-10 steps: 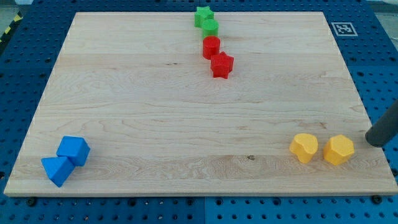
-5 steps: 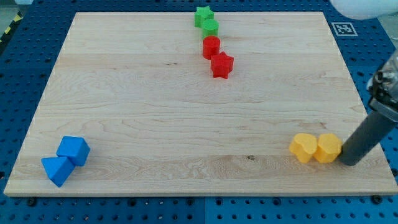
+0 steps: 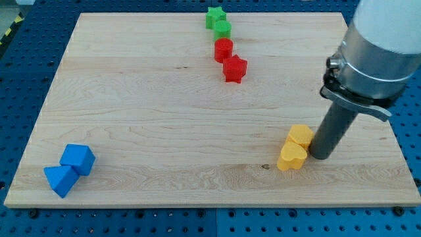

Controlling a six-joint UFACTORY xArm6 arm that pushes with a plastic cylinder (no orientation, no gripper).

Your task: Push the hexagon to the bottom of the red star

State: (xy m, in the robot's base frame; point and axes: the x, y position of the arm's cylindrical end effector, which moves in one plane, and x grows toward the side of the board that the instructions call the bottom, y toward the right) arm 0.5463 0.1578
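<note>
Bright, even overhead light washes the wooden board; shadows stay short and soft. Focus holds sharp throughout, with pale glare on the arm's white housing.

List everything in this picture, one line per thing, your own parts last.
Wooden board: one, light wood, fills most of the view.
Green star: one, green, top centre edge of the board.
Green block: one, green, rounded, touching the green star's lower right.
Red block: one, red, rounded, just below the green pair.
Red star: one, red, touching the red block's lower right.
Yellow blocks: two, yellow, touching, lower right of the board; upper, lower; shapes hard to make out.
Blue blocks: two, blue, touching, bottom left corner; cube-like, wedge-like.
Blue pegboard: one, blue, around the board.
My tip: one, dark rod, against the yellow pair's right side.
</note>
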